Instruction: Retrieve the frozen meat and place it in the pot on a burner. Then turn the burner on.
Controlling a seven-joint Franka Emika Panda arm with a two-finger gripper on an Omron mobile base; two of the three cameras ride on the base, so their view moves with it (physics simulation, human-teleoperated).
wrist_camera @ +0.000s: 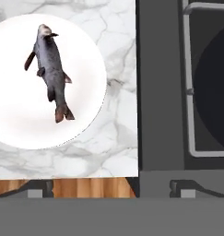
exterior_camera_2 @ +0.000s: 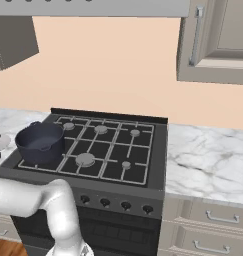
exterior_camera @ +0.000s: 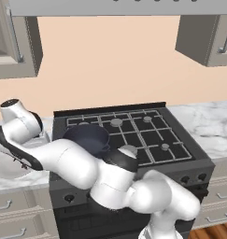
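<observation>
The frozen meat (wrist_camera: 51, 71) is a dark grey, fish-shaped lump lying on a white round plate (wrist_camera: 21, 115) on the marble counter left of the stove. My gripper (wrist_camera: 111, 189) hangs high above the counter's front edge, open, with its dark fingertips (wrist_camera: 39, 189) spread wide and nothing between them. The meat lies ahead of the fingertips and to their left, well apart from them. The dark blue-grey pot (exterior_camera: 87, 137) stands on the stove's front-left burner, also seen in the right base view as the pot (exterior_camera_2: 40, 142).
The black stove (exterior_camera: 147, 128) has several burners under grates, and a row of knobs (exterior_camera_2: 105, 202) on its front panel. Marble counter (exterior_camera_2: 208, 160) runs along both sides. Wall cabinets (exterior_camera_2: 213, 40) and a hood hang above. My arm stretches across the stove's front to the left.
</observation>
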